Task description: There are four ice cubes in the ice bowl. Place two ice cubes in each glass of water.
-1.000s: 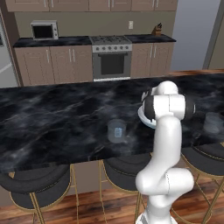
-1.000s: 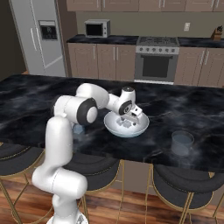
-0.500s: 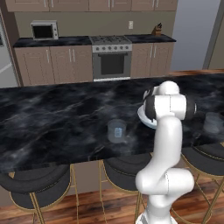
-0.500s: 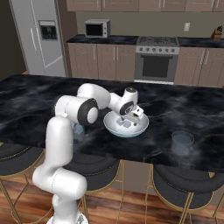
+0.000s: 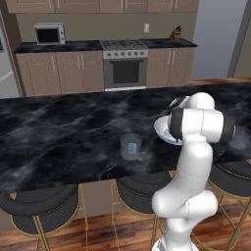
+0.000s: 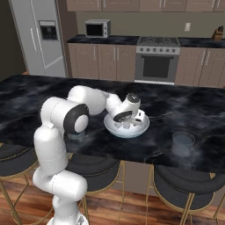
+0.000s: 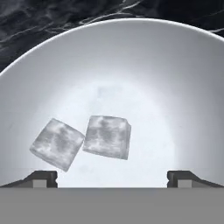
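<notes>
Gripper [image 7: 112, 177] poised over ice bowl [image 7: 183, 78], fingers spread wide, holding nothing.
Two ice cubes [image 7: 107, 136] lying side by side on bowl floor, just beyond fingertips. Bowl resting on dark marble counter [image 6: 184, 103]; one glass of water [image 6: 183, 143] right of bowl, another [image 5: 131, 146] left.

The ice bowl [image 7: 183, 78] is showing white with a pale blue-grey inside. The ice cubes [image 7: 107, 136] are looking mottled, pale greyish-white. The table [image 5: 63, 132] is showing black marble with faint white veining. The glass of water [image 6: 183, 143] is appearing bluish-grey, see-through. The arm [image 6: 57, 132] is showing white with dark joints.
</notes>
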You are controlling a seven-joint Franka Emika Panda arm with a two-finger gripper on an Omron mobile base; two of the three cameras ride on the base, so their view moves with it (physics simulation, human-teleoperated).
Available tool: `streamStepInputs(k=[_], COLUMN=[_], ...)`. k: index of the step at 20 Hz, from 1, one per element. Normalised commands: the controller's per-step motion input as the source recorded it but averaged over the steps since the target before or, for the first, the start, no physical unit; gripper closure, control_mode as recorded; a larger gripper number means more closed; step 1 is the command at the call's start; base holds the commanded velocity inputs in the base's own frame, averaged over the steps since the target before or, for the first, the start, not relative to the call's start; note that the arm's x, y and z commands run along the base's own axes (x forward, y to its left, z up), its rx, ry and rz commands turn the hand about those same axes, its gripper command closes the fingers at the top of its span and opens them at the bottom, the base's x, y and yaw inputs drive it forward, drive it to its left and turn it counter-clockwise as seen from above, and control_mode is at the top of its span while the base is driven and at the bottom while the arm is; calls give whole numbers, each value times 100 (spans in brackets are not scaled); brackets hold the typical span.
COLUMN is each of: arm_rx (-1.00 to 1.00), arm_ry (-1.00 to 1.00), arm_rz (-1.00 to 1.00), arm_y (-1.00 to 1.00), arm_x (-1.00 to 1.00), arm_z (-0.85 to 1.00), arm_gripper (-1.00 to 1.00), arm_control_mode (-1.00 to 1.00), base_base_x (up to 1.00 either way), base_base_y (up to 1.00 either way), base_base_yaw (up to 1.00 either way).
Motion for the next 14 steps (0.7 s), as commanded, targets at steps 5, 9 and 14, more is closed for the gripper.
streamStepInputs(k=[5,9,14], arm_rx=[-38,-35,-5], arm_ry=[-12,27,6], arm_rz=[0,0,-1], arm_y=[93,71,4], arm_x=[10,45,23], arm_z=[18,7,13], arm_gripper=[-100,-100,-100], arm_control_mode=[-100,-100,-100], base_base_x=[0,0,0], base_base_y=[0,0,0], base_base_yaw=[0,0,0])
